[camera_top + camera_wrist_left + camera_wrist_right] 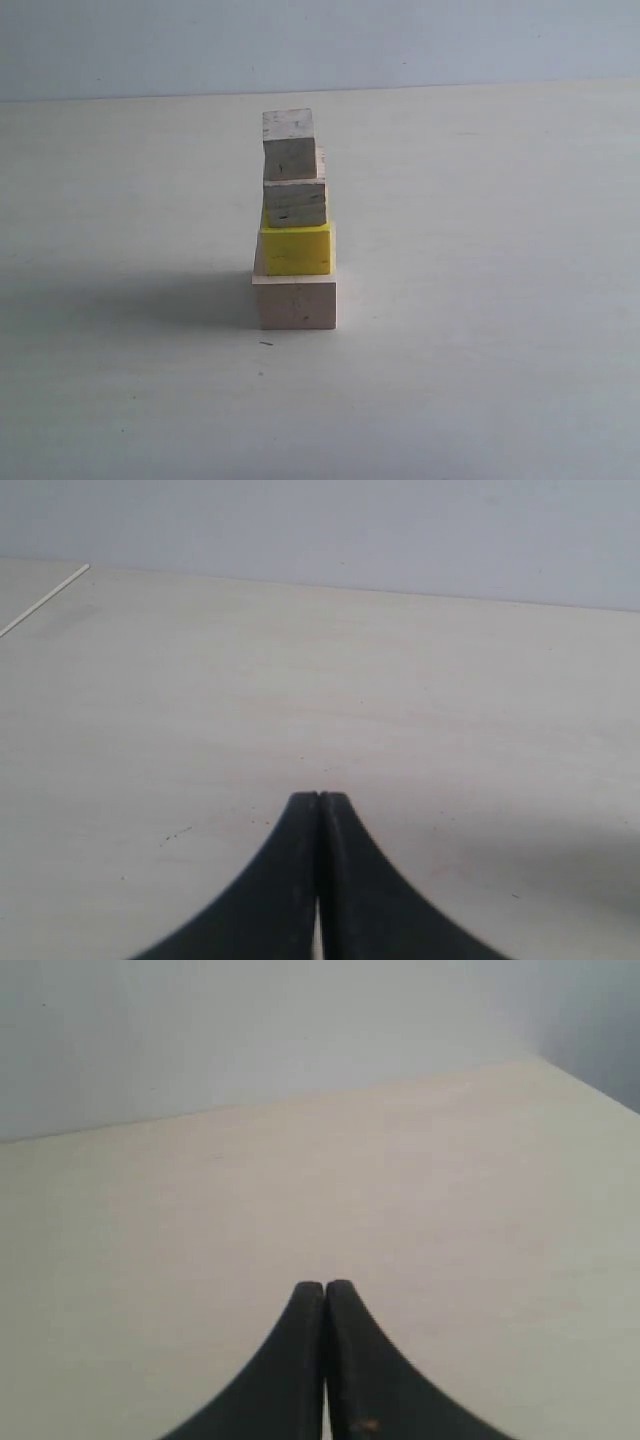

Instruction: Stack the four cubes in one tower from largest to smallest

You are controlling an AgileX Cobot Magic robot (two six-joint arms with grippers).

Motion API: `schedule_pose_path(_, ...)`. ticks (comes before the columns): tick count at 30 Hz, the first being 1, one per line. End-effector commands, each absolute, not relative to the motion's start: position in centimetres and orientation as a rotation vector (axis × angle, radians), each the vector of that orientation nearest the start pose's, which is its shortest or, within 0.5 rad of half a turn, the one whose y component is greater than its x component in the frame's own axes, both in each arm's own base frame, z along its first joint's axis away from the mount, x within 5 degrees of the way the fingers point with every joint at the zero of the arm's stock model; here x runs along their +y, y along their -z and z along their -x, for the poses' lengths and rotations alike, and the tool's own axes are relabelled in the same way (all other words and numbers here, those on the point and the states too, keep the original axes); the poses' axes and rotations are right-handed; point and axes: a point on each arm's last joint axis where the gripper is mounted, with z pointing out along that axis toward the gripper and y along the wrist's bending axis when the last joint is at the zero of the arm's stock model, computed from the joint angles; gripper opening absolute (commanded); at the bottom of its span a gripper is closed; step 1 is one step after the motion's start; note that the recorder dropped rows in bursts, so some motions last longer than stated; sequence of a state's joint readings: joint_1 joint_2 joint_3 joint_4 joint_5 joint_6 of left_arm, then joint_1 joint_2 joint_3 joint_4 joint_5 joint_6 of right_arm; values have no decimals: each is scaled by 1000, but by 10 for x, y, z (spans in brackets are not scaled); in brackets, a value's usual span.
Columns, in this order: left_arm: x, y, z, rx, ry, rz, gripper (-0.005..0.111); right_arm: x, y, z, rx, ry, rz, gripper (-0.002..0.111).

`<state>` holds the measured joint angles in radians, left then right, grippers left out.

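Note:
A tower stands mid-table in the exterior view. The pale pinkish cube (296, 301) is at the bottom, the yellow cube (296, 248) rests on it, the tan layered cube (295, 201) sits above, and the greyish-beige cube (289, 142) tops it, shifted slightly left. No gripper shows in the exterior view. In the left wrist view my left gripper (318, 796) is shut with nothing in it, over bare table. My right gripper (325, 1285) is likewise shut and empty in the right wrist view. No cube appears in either wrist view.
The pale table (480, 300) spreads around the tower, ending at a grey-blue wall (400, 40). A thin white line (45, 602) crosses a table corner in the left wrist view. The table's edge (590, 1080) shows in the right wrist view.

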<state>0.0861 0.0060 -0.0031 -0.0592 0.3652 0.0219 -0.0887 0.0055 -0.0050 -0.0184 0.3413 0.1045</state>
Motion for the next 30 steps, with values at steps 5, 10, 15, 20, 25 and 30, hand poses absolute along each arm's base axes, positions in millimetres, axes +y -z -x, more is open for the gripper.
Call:
schedule_pose_path(5, 3, -181, -53, 1833, -17, 98, 0, -3, -183, -54, 1819, -6, -129, 0)
schedule_pose_path(10, 3, -181, -53, 1833, -17, 98, 0, -3, -182, -53, 1825, -11, -135, 0)
schedule_pose_path(15, 3, -181, -53, 1833, -17, 98, 0, -2, -182, -53, 1826, -25, -144, 0)
schedule_pose_path(20, 3, -181, -53, 1833, -17, 98, 0, -2, -182, -53, 1827, -28, -146, 0)
schedule_pose_path(25, 3, -181, -53, 1833, -17, 98, 0, -2, -182, -53, 1827, -28, -146, 0)
schedule_pose_path(30, 3, -181, -53, 1833, -17, 98, 0, -2, -182, -53, 1827, -28, -146, 0)
